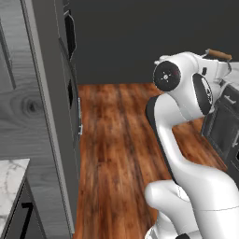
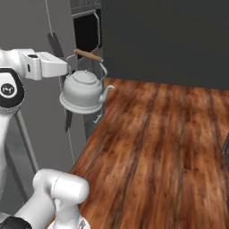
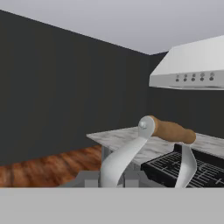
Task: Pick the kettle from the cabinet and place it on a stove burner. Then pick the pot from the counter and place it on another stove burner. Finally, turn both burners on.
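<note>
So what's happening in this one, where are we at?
The robot arm is carrying the kettle in the air, with the jaws shut on its wooden-grip handle. It hangs over the wood floor, beside the tall grey cabinet. In the hand view, the stove burners and the marble counter lie ahead under a range hood, so the kettle has not been placed yet.

Small silvery-white kettle (image 2: 83,91) upright in the air above the wood floor, spout at 3 o'clock, brown wooden grip on its handle, black stove burners (image 3: 186,168) on marble bench (image 3: 131,139), grey cabinet (image 1: 46,116)
</note>
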